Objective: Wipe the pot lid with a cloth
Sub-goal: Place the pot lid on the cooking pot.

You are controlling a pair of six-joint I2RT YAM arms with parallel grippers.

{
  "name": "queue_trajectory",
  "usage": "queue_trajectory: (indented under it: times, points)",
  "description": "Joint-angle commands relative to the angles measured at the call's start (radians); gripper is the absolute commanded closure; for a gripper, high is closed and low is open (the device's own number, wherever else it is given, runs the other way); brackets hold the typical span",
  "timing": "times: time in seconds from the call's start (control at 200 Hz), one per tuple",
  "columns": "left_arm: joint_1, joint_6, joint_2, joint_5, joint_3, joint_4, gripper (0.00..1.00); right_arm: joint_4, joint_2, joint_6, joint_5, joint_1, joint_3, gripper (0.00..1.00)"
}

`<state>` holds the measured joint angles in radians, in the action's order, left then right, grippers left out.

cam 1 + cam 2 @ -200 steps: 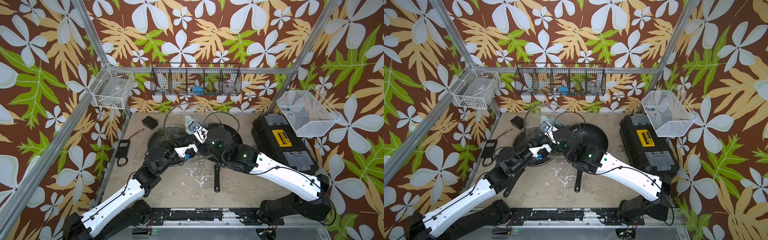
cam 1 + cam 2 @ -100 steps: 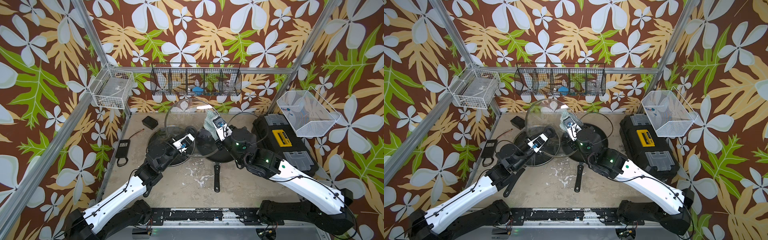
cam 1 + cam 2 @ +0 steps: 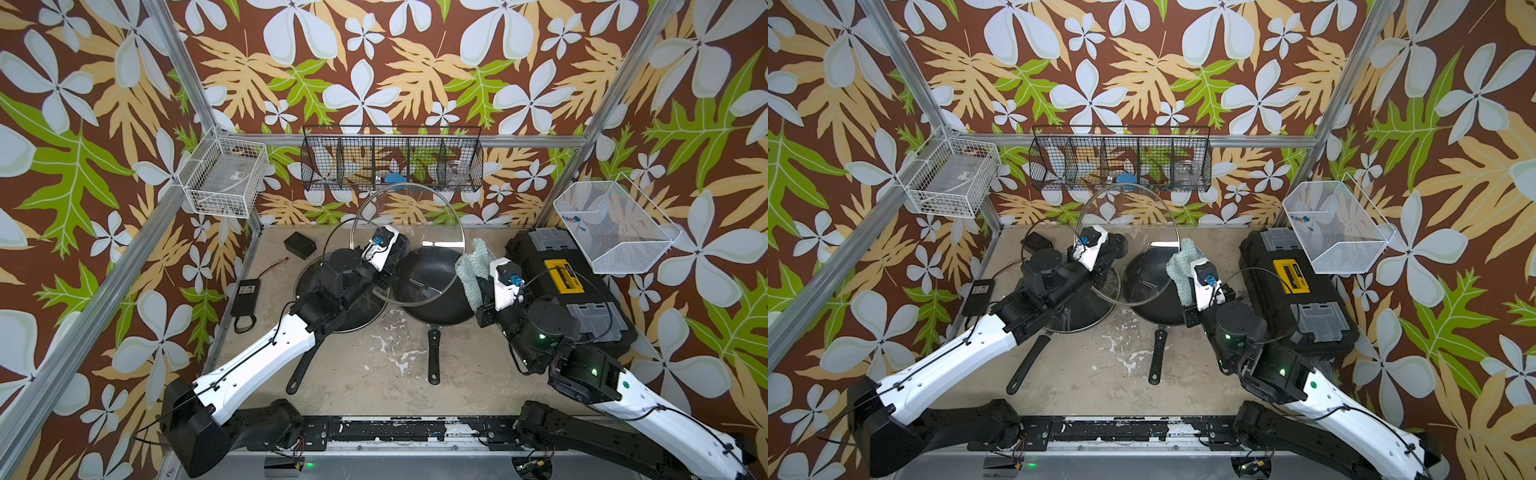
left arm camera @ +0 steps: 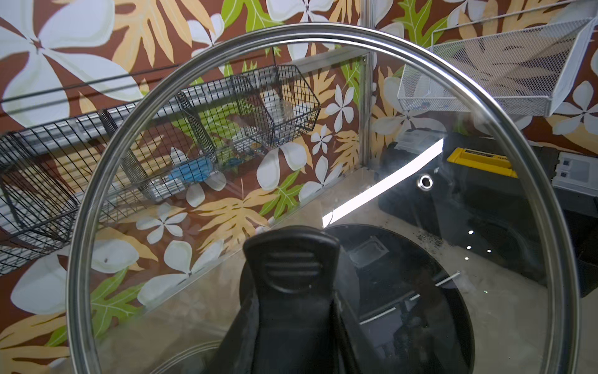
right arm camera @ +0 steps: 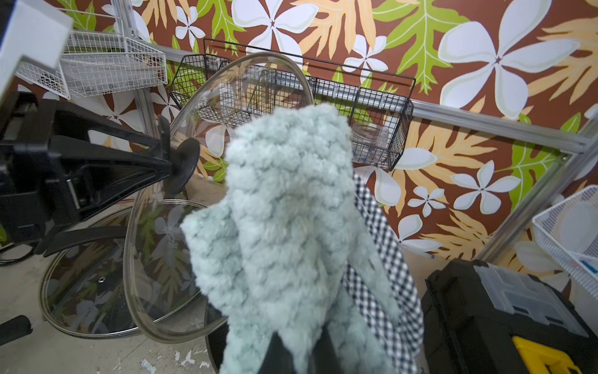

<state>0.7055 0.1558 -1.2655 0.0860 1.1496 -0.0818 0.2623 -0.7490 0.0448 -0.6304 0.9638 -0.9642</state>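
A round glass pot lid with a steel rim stands on its edge in the air over a black frying pan. To wipe well, the soft pale teal cloth should press flat on the glass and rub all across it. The cloth is just beside the rim; touching or not, I cannot tell. The left gripper is clamped on the lid's black knob. The right gripper pinches the cloth tight.

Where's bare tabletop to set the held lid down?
Front centre: between lidded pan's handle and open pan's handle, down to the rail. Narrow strip between adapter and lidded pan. Crowded mid-table: open pan, toolbox.
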Motion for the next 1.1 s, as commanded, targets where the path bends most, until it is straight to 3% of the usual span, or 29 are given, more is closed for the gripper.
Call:
queue_trajectory:
  times: [0.0, 0.155, 0.39, 0.585, 0.791, 1.096]
  points:
    - [0.012, -0.062, -0.067, 0.020, 0.101, 0.033, 1.00, 0.071, 0.038, 0.090, -0.014, 0.002, 0.033, 1.00]
    - [0.028, -0.061, -0.202, 0.071, 0.234, 0.164, 1.00, 0.116, 0.083, 0.123, 0.006, 0.002, 0.070, 1.00]
    - [0.033, -0.005, -0.412, 0.052, 0.449, 0.363, 1.00, 0.125, 0.115, 0.083, 0.167, 0.001, 0.115, 1.00]
    - [0.036, -0.013, -0.529, -0.038, 0.565, 0.428, 1.00, 0.145, 0.132, 0.101, 0.229, 0.001, 0.148, 1.00]
    - [0.052, 0.024, -0.692, -0.111, 0.761, 0.606, 1.00, 0.166, 0.187, 0.108, 0.312, 0.002, 0.163, 1.00]
    - [0.055, 0.075, -0.894, -0.139, 1.008, 0.770, 1.00, 0.254, 0.236, 0.176, 0.195, 0.002, 0.159, 1.00]
